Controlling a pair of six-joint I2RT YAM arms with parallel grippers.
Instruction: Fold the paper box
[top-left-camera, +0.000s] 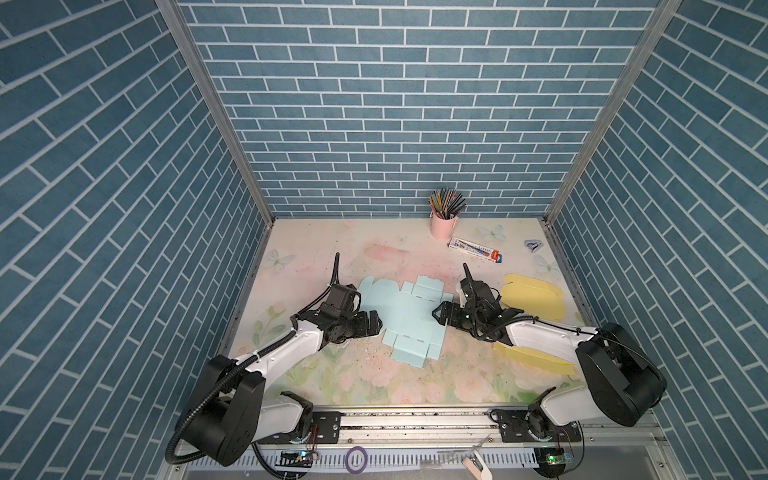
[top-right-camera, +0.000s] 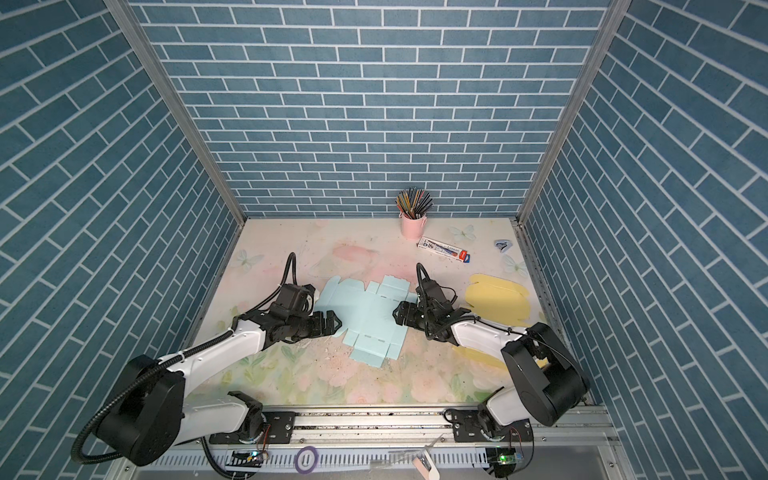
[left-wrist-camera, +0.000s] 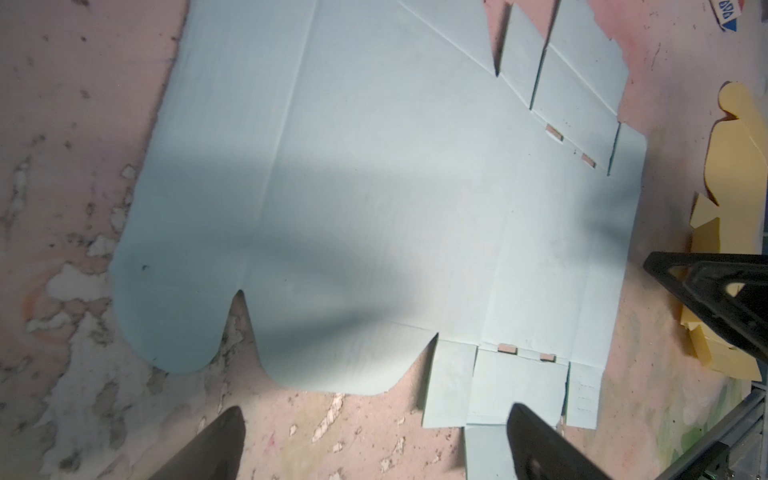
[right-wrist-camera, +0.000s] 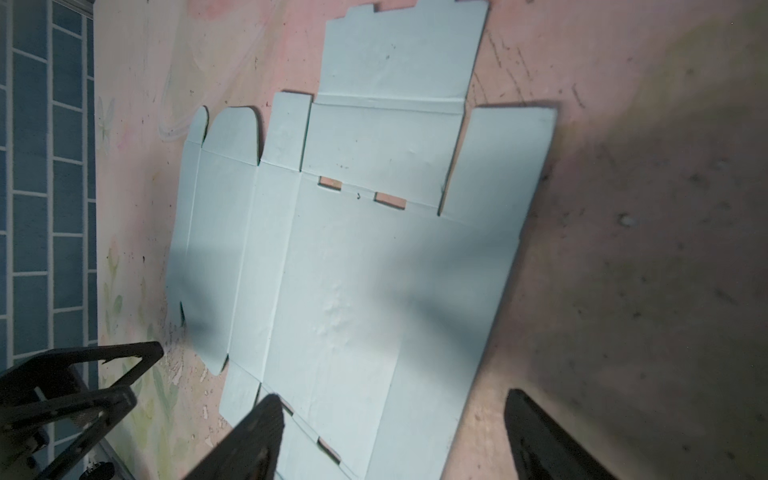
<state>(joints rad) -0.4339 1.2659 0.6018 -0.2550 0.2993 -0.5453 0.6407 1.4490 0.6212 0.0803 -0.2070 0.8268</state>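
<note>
Nearest the front edge of the worktop (top-left-camera: 374, 382), the paper box (top-left-camera: 399, 316) is only a pale blue blank. It lies flat and unfolded around the middle, with its small tabbed flaps pointing toward that edge. No panel is raised, so I see no lifted lip to catch. A finger that comes in low would likely push the sheet across the worn floral surface instead of getting under it.

The left gripper (top-left-camera: 374, 324) sits at the blank's left edge with its jaws wide apart and empty. The right gripper (top-left-camera: 439, 318) sits at the blank's right edge, also spread and holding nothing. In the right wrist view one of its fingers (right-wrist-camera: 249, 436) hangs over the blue card and the other over bare worktop. If it pinches from there, it could crease the panel off its scored line. If only one side pushes, the sheet would probably rotate.

Toward the right edge, yellow blanks (top-left-camera: 536, 299) lie beside and under the right forearm, and a sweep of that arm might drag them along.

A pink pencil cup (top-left-camera: 444, 226) and a flat carton (top-left-camera: 476, 249) stand well apart by the far edge, so I judge them at little risk.
</note>
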